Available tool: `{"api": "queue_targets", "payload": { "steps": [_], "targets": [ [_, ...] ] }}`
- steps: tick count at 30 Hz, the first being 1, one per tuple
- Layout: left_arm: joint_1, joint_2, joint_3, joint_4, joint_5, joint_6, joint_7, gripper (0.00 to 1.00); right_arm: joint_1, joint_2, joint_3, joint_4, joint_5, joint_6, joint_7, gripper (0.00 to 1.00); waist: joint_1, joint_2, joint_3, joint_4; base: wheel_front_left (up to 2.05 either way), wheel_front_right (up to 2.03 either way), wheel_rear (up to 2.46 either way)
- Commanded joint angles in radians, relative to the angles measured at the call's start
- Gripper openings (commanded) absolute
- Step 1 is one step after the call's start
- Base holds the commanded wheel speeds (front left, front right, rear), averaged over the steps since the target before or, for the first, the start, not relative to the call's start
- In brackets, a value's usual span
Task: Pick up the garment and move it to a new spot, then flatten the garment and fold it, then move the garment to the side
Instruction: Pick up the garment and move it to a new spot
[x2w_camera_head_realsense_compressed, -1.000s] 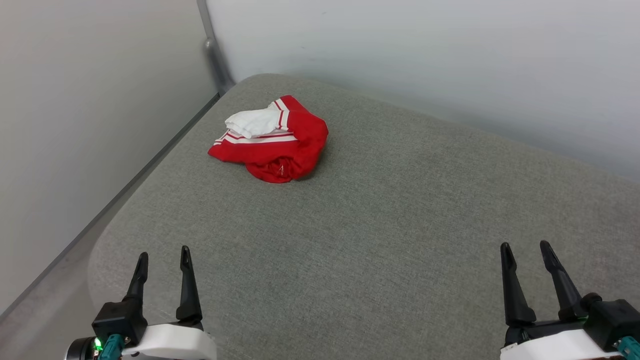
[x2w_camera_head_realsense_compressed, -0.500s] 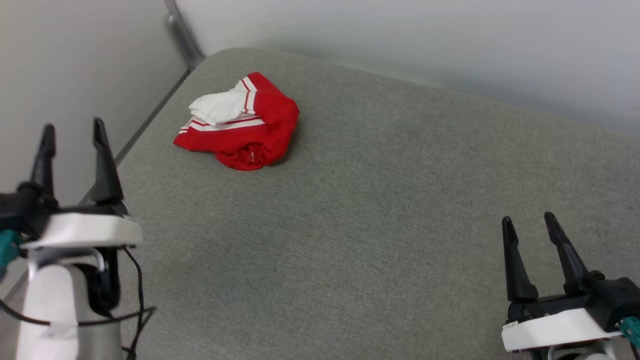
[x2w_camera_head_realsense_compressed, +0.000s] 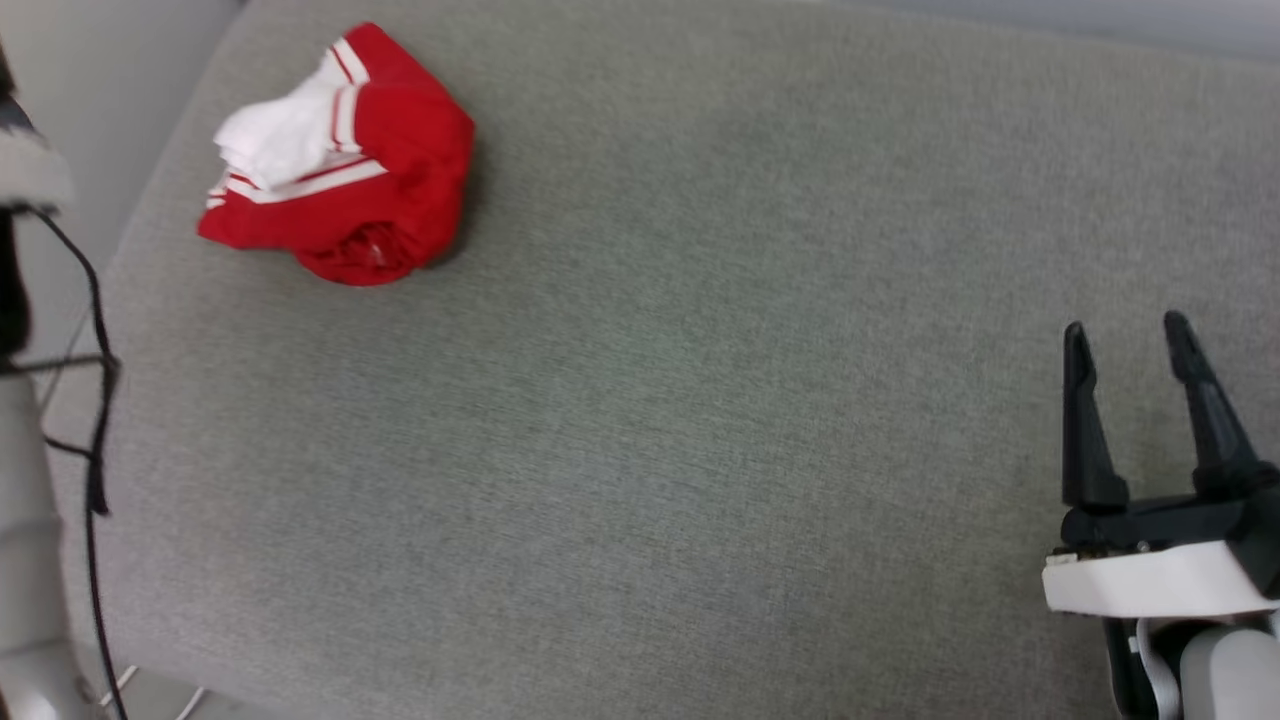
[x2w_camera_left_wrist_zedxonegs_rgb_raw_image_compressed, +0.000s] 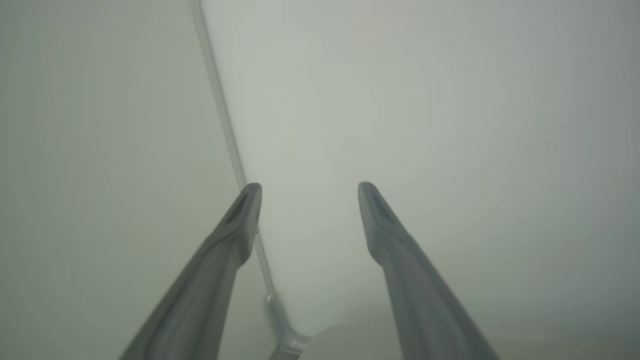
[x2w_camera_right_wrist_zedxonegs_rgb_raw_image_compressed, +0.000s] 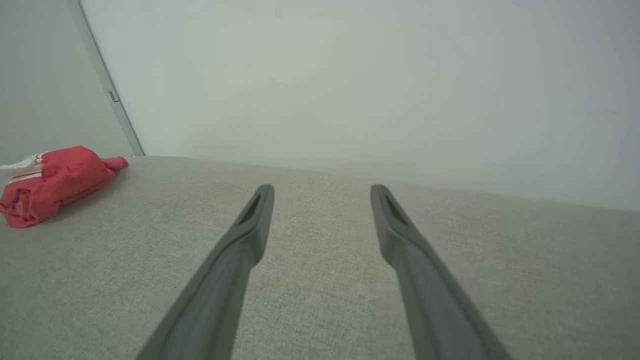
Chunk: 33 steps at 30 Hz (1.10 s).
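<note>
The garment (x2w_camera_head_realsense_compressed: 335, 165), a red shirt with white sleeve cloth and red-and-white striped trim, lies crumpled in a heap at the far left of the grey fabric surface (x2w_camera_head_realsense_compressed: 700, 350). In the right wrist view the garment (x2w_camera_right_wrist_zedxonegs_rgb_raw_image_compressed: 55, 182) sits far off to the left. My right gripper (x2w_camera_head_realsense_compressed: 1125, 330) stands open over the surface's right side, nothing between its fingers, well apart from the garment. My left gripper (x2w_camera_left_wrist_zedxonegs_rgb_raw_image_compressed: 309, 186) is open and empty, raised and facing bare pale walls. The left arm (x2w_camera_head_realsense_compressed: 25, 480) shows as a pale forearm with a black cable at the head view's left edge.
The grey surface has a rounded far-left corner and a left edge (x2w_camera_head_realsense_compressed: 130, 250) beside a pale wall. A metal corner strip (x2w_camera_right_wrist_zedxonegs_rgb_raw_image_compressed: 107, 87) joins two pale walls behind the surface. The front edge (x2w_camera_head_realsense_compressed: 250, 695) shows at the lower left.
The head camera has tilted down and shifted, so the garment sits higher and further left in view. My left arm has risen out past the left edge. The right gripper stays open.
</note>
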Motion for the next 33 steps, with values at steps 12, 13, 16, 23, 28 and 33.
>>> {"api": "queue_targets", "payload": {
  "steps": [12,13,16,23,28,33],
  "targets": [
    [-0.192,0.212,-0.333,0.128,-0.371,-0.001,0.435,1.00,-0.058,0.001,-0.006,-0.026,-0.030,0.000,-0.002,1.00,-0.0002,0.0000,0.140,-0.075,0.00,0.00,0.00],
    [-0.199,0.224,-0.360,0.133,-0.401,-0.001,0.484,1.00,-0.061,0.001,-0.006,-0.027,-0.033,0.000,-0.002,1.00,-0.0002,0.0000,0.148,-0.078,0.00,0.00,0.00],
    [-0.223,0.252,-0.424,0.151,-0.498,-0.001,0.646,1.00,-0.077,0.001,-0.005,-0.034,-0.040,0.000,-0.002,1.00,-0.0002,0.0000,0.172,-0.088,0.00,0.00,0.00],
    [-0.246,0.289,-0.517,0.191,-0.661,-0.001,0.949,1.00,-0.097,0.001,-0.004,-0.041,-0.052,0.000,-0.002,1.00,-0.0002,0.0000,0.225,-0.115,0.00,0.00,0.00],
    [-0.200,0.242,-0.596,0.314,-0.703,0.000,1.122,1.00,-0.110,0.001,0.000,-0.030,-0.047,0.000,-0.002,1.00,-0.0002,0.0000,0.260,-0.138,0.00,0.00,0.00],
    [-0.209,0.223,-0.629,0.338,-0.693,-0.001,1.090,0.00,-0.114,0.001,-0.002,-0.022,-0.050,0.000,-0.002,1.00,-0.0002,0.0000,0.248,-0.134,0.00,0.00,0.00]
  ]
}}
